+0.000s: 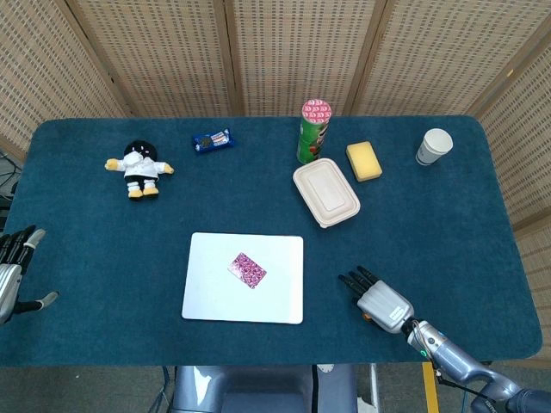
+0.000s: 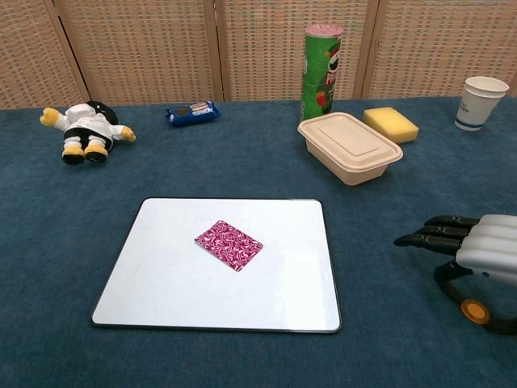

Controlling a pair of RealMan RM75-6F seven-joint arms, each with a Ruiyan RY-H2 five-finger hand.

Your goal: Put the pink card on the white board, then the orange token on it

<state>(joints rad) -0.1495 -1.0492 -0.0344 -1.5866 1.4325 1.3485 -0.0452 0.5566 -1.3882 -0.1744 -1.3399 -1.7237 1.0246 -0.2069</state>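
Observation:
The pink patterned card (image 1: 247, 269) (image 2: 229, 244) lies flat near the middle of the white board (image 1: 207, 297) (image 2: 161, 283). My right hand (image 1: 383, 303) (image 2: 485, 250) hovers low over the cloth to the right of the board, fingers stretched out toward it. The orange token (image 1: 365, 316) (image 2: 472, 311) sits under that hand, held against the curled thumb and tilted up off the table. My left hand (image 1: 13, 271) hovers at the table's far left edge with fingers apart and nothing in it; only the head view shows it.
Along the back stand a plush doll (image 1: 138, 169), a blue snack packet (image 1: 213, 139), a green chip can (image 1: 313, 131), a beige lidded box (image 1: 325, 192), a yellow sponge (image 1: 364, 160) and a paper cup (image 1: 434, 146).

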